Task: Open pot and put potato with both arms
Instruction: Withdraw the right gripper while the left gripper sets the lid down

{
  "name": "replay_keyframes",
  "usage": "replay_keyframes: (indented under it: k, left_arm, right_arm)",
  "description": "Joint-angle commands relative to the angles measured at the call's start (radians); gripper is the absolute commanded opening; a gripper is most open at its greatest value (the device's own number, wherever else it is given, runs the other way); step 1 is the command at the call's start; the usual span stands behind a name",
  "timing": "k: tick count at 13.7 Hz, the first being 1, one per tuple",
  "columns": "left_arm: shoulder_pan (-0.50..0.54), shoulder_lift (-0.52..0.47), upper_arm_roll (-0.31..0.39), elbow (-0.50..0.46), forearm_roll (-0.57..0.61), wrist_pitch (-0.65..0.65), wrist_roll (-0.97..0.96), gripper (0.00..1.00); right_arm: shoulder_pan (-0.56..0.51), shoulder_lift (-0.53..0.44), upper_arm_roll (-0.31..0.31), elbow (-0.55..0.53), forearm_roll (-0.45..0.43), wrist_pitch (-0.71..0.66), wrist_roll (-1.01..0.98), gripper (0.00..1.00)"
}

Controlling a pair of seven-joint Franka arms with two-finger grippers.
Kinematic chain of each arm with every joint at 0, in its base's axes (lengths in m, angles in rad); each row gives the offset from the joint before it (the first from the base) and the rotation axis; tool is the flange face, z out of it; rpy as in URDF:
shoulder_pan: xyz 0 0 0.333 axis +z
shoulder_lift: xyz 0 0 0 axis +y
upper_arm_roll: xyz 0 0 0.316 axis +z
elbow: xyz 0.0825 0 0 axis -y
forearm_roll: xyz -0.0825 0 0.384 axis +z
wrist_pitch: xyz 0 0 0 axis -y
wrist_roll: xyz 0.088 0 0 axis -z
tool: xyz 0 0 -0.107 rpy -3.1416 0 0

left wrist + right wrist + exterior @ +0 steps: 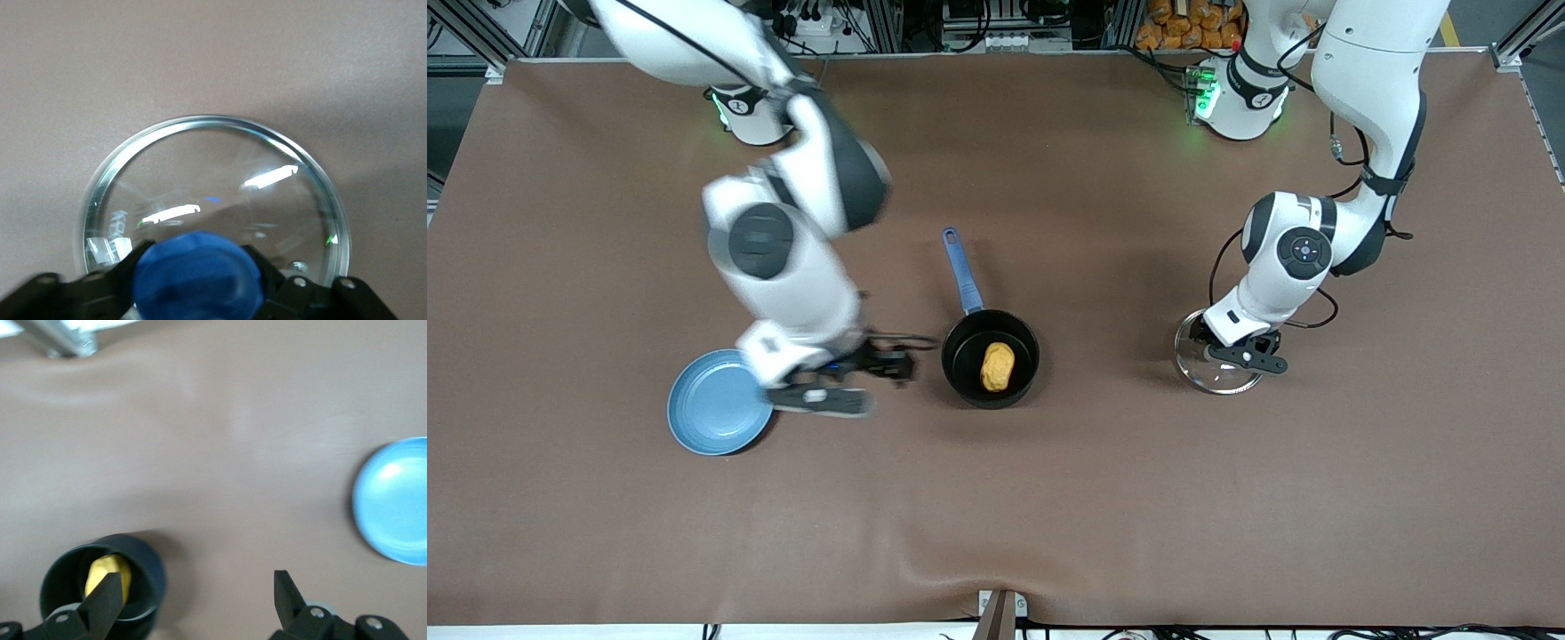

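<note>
Looking from the front of the desk (pixel 1049 498) toward my bases, I find the plate (pixel 711 404) first, bare, toward my right arm's end. My right gripper (pixel 200 587) hangs between the plate and the pot (pixel 991 358), over the bare desk, its jaws apart and holding nothing. The potato (pixel 997 367) already lies inside the pot, which stands open with its blue handle (pixel 961 271) pointing toward my bases.

Toward my left arm's end, the glass lid (pixel 1216 360) rests flat on the desk, and my left gripper (pixel 1232 348) is low over it, its jaws opening around the blue knob (pixel 197 277).

I judge that the potato part is finished, so the good step now is to keep my right arm well away from the pot and not touch its handle.

My right arm looks smeared in the front view, so its exact pose is hard to read. In the left wrist view the knob is cut off at the edge, and my fingertips there are hidden.
</note>
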Motion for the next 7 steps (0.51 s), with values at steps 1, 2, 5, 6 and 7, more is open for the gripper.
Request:
replay_keyframes:
  k: [1, 2, 5, 6, 7]
  left_arm:
    - [0.005, -0.018, -0.002, 0.006, 0.025, 0.005, -0.003, 1.00]
    - [0.008, -0.036, -0.002, 0.013, 0.025, 0.004, -0.007, 1.00]
    - [0.020, -0.122, -0.003, 0.086, 0.027, -0.137, -0.004, 1.00]
    - [0.020, -0.148, -0.005, 0.135, 0.025, -0.219, -0.007, 1.00]
    - [0.020, -0.167, -0.005, 0.202, 0.019, -0.314, -0.009, 1.00]
  right_arm:
    - [-0.089, -0.081, 0.020, -0.033, -0.019, -0.076, -0.029, 1.00]
    - [-0.112, -0.107, 0.020, -0.035, -0.019, -0.096, -0.082, 1.00]
    - [-0.207, -0.196, 0.023, -0.081, -0.007, -0.136, -0.217, 1.00]
    - [-0.229, -0.235, 0.023, -0.113, -0.005, -0.140, -0.253, 1.00]
    - [-0.250, -0.271, 0.023, -0.148, -0.005, -0.138, -0.270, 1.00]
